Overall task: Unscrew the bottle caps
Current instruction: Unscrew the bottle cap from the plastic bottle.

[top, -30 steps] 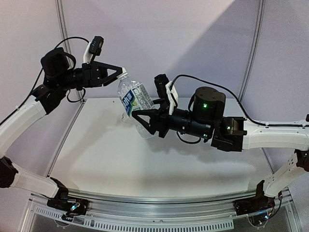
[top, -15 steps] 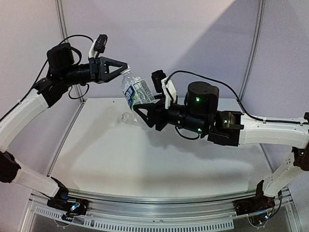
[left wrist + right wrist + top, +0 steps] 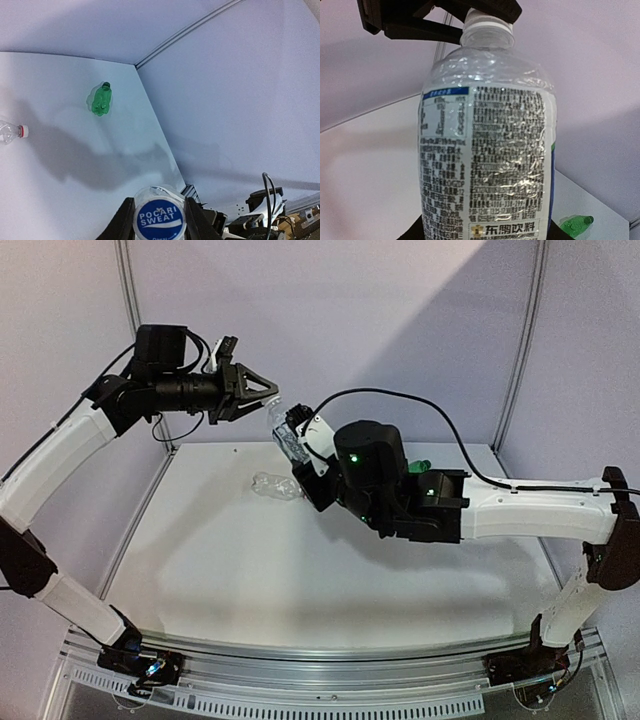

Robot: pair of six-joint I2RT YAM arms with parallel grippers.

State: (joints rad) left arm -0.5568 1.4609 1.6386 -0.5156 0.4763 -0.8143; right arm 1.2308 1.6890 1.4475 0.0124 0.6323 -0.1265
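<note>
My right gripper (image 3: 297,452) is shut on the clear bottle with the blue-white label (image 3: 287,436) and holds it in the air above the table's far side. The bottle fills the right wrist view (image 3: 487,150), with the gripper (image 3: 485,236) around its lower part. My left gripper (image 3: 266,395) is shut on its white cap (image 3: 487,22), whose blue printed top shows between the fingers (image 3: 160,219). The shorter unlabelled bottle (image 3: 275,485) lies on the table with its white cap (image 3: 24,131) on. The green bottle (image 3: 101,100) lies further off with its green cap on.
The white table (image 3: 230,570) is boxed in by pale walls with corner posts at the back left (image 3: 128,300) and back right (image 3: 530,320). The right arm's thick wrist (image 3: 375,480) and cable hang over the table's middle. The green bottle peeks out behind it (image 3: 418,466).
Both arms have lowered the labelled bottle and moved it toward the back. The right wrist has swung left over it, hiding most of it. The left gripper stays on the cap.
</note>
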